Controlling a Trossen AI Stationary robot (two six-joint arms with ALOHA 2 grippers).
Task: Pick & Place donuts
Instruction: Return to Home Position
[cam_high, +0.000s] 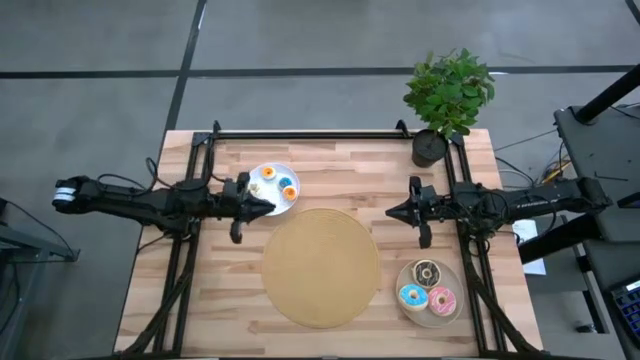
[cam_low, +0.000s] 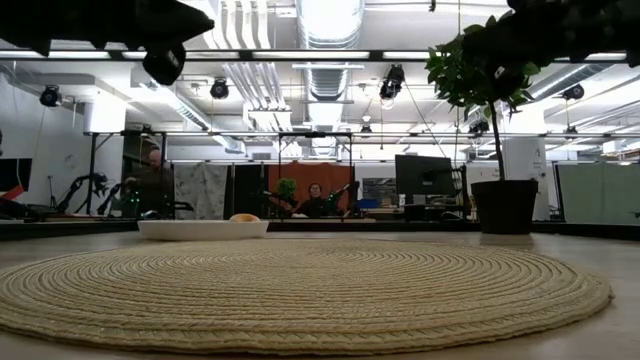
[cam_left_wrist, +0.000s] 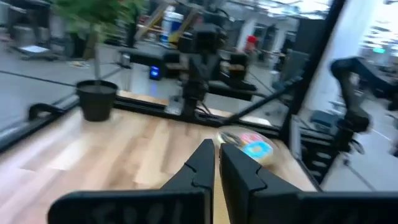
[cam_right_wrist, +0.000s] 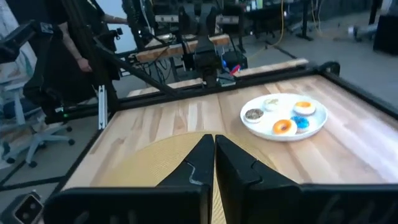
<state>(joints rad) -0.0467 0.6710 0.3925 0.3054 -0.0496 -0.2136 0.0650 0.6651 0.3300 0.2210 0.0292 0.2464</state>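
Hovering closed and empty, the left gripper and right gripper seemingly need only retract home, donuts plated.

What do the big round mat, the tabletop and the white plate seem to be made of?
The round mat: woven straw or rope fibre, matte; concentric braided coils show in the low view. The tabletop: light wood, smooth satin finish; joined strips with grain. The white plate: smooth white, probably plastic or ceramic; the look leaves it open.
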